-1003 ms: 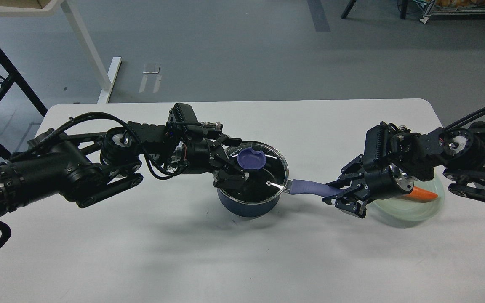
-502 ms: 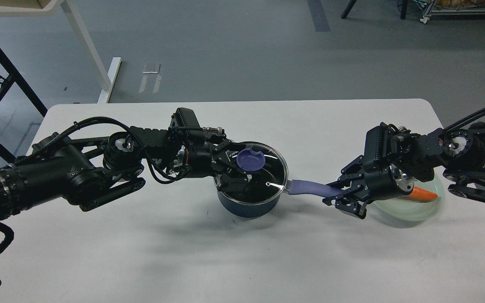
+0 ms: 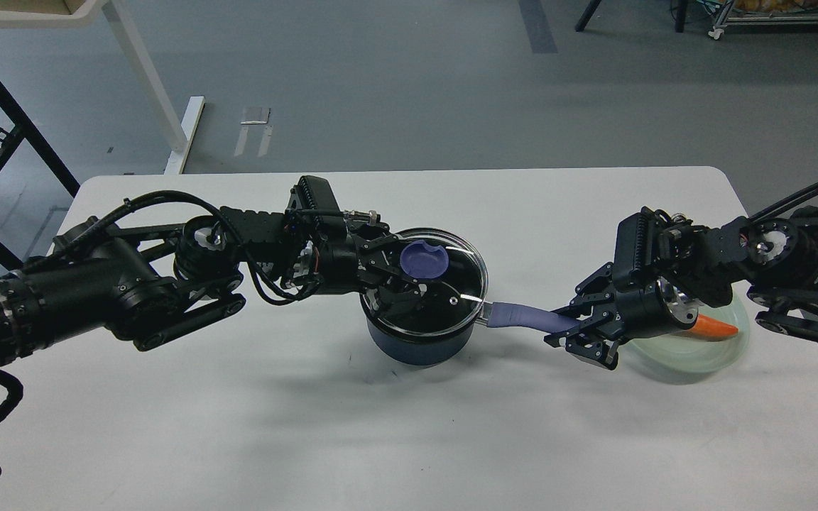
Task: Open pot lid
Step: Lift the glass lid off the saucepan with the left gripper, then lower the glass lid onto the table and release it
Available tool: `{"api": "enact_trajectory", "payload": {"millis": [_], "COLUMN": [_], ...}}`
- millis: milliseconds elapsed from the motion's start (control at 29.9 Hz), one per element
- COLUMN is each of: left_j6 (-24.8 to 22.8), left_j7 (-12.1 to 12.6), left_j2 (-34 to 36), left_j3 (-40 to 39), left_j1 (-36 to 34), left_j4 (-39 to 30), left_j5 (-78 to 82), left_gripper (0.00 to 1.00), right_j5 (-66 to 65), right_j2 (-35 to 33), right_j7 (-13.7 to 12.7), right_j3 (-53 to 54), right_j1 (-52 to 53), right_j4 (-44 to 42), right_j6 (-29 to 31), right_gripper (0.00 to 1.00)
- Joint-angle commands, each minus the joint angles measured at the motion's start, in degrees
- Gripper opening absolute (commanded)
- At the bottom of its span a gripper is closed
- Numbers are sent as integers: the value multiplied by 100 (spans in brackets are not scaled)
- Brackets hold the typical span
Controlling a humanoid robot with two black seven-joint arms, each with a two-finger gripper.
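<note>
The dark blue pot (image 3: pixel 416 344) stands mid-table, its long blue-purple handle (image 3: pixel 522 316) pointing right. The clear glass lid (image 3: pixel 460 273) sits over the pot's mouth, tilted, with its far edge raised a little. My left gripper (image 3: pixel 407 275) reaches in from the left and is shut on the lid's blue-purple knob (image 3: pixel 424 260). My right gripper (image 3: pixel 581 328) is shut on the far end of the pot handle, which hides the hole at the handle's end.
A pale green glass plate (image 3: pixel 714 355) with an orange carrot (image 3: pixel 716 327) lies at the right, partly under my right wrist. The white table (image 3: pixel 380 440) has rounded corners. A white desk leg and a black frame stand on the floor behind left.
My left gripper has drawn the lid knob slightly up and away, and the lid's far rim has risen off the pot. The right gripper and the pot have stayed in place.
</note>
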Motion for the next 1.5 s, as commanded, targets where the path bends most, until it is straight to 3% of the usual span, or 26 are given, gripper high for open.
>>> {"api": "enact_trajectory", "payload": {"millis": [0, 167, 435, 669, 1003, 1471], "left_j6": [7, 112, 595, 982, 1571, 1633], "left_j7": [1, 1, 1, 1, 1, 1], "left_j2": [254, 851, 2477, 3409, 3410, 3366], "left_j3": [-16, -87, 19, 28, 28, 28], "left_j1": [-172, -208, -59, 863, 1901, 2368], "left_j4": [-160, -599, -1259, -1259, -847, -477], "left_j5": [-36, -133, -449, -458, -458, -432], "left_gripper": [46, 47, 48, 48, 48, 52], "right_j5": [0, 0, 0, 9, 0, 9], "right_j2": [0, -9, 0, 0, 17, 61], "right_j7": [0, 0, 0, 0, 0, 0], "right_j3": [0, 0, 0, 8, 8, 8], "right_j1": [-2, -2, -2, -2, -11, -2], "right_j4": [0, 0, -8, -8, -8, -26], "right_j6": [0, 0, 0, 0, 0, -9], "right_gripper": [35, 35, 35, 35, 35, 35]}}
